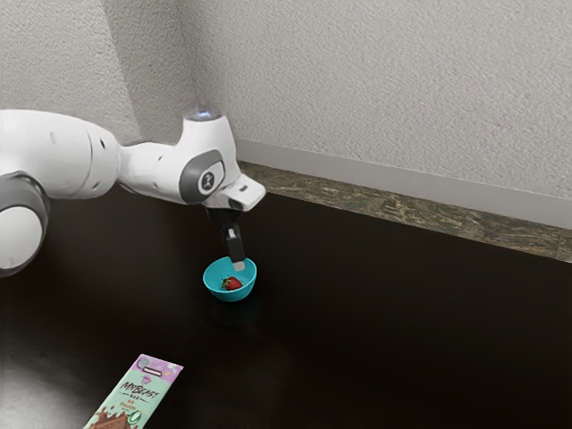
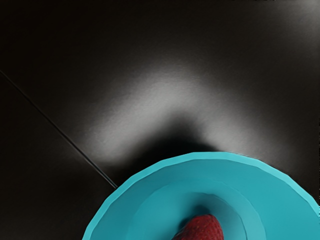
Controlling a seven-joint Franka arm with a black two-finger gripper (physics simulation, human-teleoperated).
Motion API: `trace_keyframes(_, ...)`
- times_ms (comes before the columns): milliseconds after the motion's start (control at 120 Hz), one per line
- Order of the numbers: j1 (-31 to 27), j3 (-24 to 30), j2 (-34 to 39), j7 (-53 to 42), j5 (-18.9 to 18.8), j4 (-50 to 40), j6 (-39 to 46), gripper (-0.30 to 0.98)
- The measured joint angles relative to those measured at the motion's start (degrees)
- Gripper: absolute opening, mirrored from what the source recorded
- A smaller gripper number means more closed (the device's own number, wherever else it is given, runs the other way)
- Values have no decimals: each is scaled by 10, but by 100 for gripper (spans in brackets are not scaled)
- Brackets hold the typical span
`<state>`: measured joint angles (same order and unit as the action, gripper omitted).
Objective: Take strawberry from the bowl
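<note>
Black gripper (image 1: 238,264) points down at the rim of the turquoise bowl (image 1: 214,284), its tip overlapping the bowl's far inner side in the exterior view. How its fingers stand cannot be told. The red strawberry (image 1: 232,283) with green leaves lies inside on the bowl's bottom, a little below the gripper tip. In the wrist view the bowl (image 2: 150,200) shows from above, with the strawberry (image 2: 202,229) in it, cut off by the lower edge.
A chocolate bar in a green and pink wrapper (image 1: 134,393) lies on the dark table (image 1: 357,331) near the exterior view's lower left. A pale wall (image 1: 402,89) stands beyond the table's far edge.
</note>
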<state>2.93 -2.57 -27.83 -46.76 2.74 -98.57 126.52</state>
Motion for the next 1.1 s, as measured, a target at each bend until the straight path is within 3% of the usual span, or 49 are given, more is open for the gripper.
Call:
trace_keyframes(600, 1, 4, 35, -84, -6, -97, 85, 68)
trace_keyframes(1100, 2, 5, 26, -122, -4, -103, 114, 48)
